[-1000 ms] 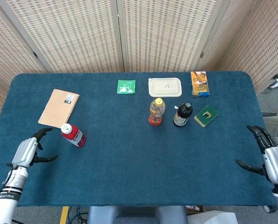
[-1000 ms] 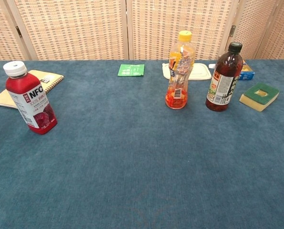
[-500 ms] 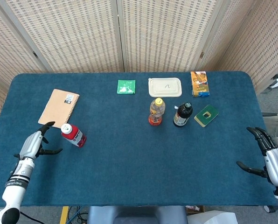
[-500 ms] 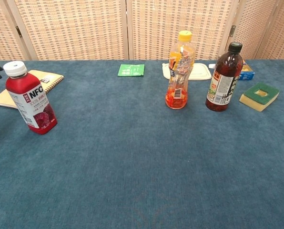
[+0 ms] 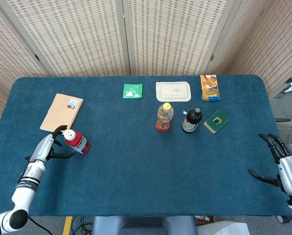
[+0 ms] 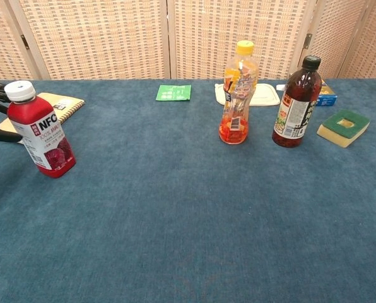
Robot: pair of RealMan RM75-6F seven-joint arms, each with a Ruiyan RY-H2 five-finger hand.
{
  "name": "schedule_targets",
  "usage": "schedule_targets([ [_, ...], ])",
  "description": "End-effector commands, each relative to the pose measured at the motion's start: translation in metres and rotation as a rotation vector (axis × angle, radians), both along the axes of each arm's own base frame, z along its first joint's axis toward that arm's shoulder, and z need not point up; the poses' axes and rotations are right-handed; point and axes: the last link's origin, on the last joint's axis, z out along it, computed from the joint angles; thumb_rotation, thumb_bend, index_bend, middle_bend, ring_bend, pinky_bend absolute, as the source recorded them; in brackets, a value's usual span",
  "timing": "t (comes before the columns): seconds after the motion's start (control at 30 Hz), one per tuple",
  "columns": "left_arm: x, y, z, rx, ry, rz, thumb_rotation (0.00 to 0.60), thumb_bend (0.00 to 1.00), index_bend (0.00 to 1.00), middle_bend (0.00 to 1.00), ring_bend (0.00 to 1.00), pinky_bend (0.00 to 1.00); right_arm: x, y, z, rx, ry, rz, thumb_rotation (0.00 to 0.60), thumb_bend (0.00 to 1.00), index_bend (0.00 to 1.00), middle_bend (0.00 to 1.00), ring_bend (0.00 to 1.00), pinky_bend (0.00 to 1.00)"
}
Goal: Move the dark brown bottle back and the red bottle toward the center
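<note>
Nearest, at the counter's (image 5: 136, 186) front right corner, the right robot hand (image 5: 283, 164) hovers with fingers spread, holding nothing. Front left, the left robot hand (image 5: 50, 147) sits just beside the red bottle (image 5: 76, 141), fingers apart around it; contact cannot be confirmed. Beyond it lies a spiral notebook (image 5: 61, 112). Further back, right of centre, the dark brown bottle (image 5: 191, 120) stands upright between an orange juice bottle (image 5: 164, 117) and a green sponge (image 5: 216, 121).
</note>
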Motion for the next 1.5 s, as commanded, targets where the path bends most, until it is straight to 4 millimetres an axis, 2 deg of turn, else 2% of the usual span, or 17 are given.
schedule_targets([
  [0.03, 0.002, 0.002, -0.004, -0.006, -0.006, -0.001, 0.600, 0.10, 0.12, 0.12, 0.14, 0.35, 0.000, 0.000, 0.000, 0.001, 0.000, 0.001, 0.600, 0.00, 0.11, 0.17, 0.09, 0.31],
  [0.47, 0.016, 0.013, -0.018, 0.013, -0.011, -0.001, 0.600, 0.10, 0.16, 0.13, 0.17, 0.35, -0.001, 0.000, 0.001, 0.001, -0.006, -0.003, 0.600, 0.00, 0.12, 0.17, 0.09, 0.31],
  [0.67, 0.015, 0.016, -0.021, 0.065, 0.033, 0.024, 0.600, 0.10, 0.26, 0.24, 0.31, 0.39, -0.002, 0.000, 0.002, 0.000, -0.012, -0.002, 0.600, 0.00, 0.12, 0.17, 0.09, 0.31],
  [0.87, 0.014, 0.017, -0.026, 0.052, 0.066, 0.025, 0.600, 0.09, 0.32, 0.26, 0.34, 0.43, -0.002, -0.001, 0.002, 0.001, -0.014, -0.002, 0.600, 0.00, 0.12, 0.17, 0.09, 0.31],
  [1.3, 0.018, 0.021, -0.028, 0.099, 0.071, 0.039, 0.600, 0.09, 0.48, 0.45, 0.52, 0.60, -0.003, -0.001, 0.003, 0.002, -0.017, -0.007, 0.600, 0.00, 0.12, 0.17, 0.09, 0.31],
  [1.5, 0.022, 0.026, -0.025, 0.120, 0.078, 0.028, 0.600, 0.10, 0.52, 0.50, 0.56, 0.63, -0.003, -0.001, 0.002, 0.004, -0.016, -0.007, 0.600, 0.00, 0.12, 0.17, 0.09, 0.31],
])
